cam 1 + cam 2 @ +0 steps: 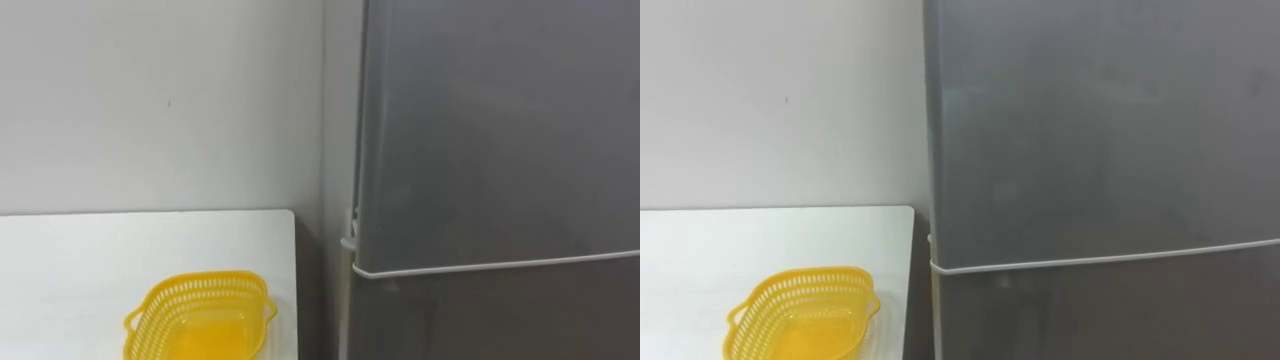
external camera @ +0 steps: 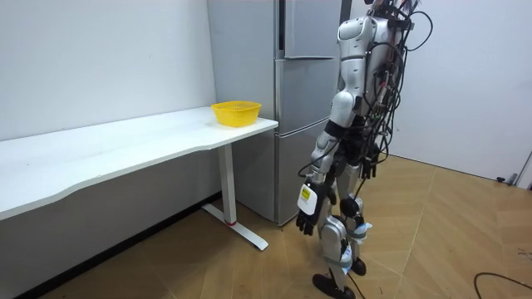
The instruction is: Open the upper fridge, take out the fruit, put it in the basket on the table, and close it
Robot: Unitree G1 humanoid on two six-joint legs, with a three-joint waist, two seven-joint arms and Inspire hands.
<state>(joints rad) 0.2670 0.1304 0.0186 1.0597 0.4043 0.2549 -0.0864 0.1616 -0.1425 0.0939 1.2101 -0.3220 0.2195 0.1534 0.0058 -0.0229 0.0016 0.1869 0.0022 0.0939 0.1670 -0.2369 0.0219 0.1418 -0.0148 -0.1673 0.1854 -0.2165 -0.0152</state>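
1. The room has a plain pale wall [image 1: 150, 100] and a wooden floor [image 2: 432, 216]. A tall grey fridge [image 2: 287, 91] stands against the wall at the end of a long white table [image 2: 125, 141].
2. The fridge's upper door [image 1: 500, 120] is shut, so what lies inside is hidden. It is a smooth, matt grey panel, and no handle can be made out in the eye views.
3. A thin white strip [image 1: 480, 267] runs across the front and marks the seam with the lower door [image 1: 500, 320], which is also shut.
4. A narrow gap separates the fridge's side from the table's edge.
5. A yellow basket [image 1: 200, 315] with latticed walls and a wavy rim sits on the table, near the corner closest to the fridge. It is upright and holds nothing.
6. The eye views look closely at the fridge front, the seam and the basket.
7. The room view shows the robot standing upright on the floor, close to the fridge and facing it, with the table on its left side.
8. In the room view the left hand [image 2: 307, 223] hangs low beside the thigh on a straight arm. Its fingers point down, loose, and hold nothing. It is well apart from both the fridge door and the basket.
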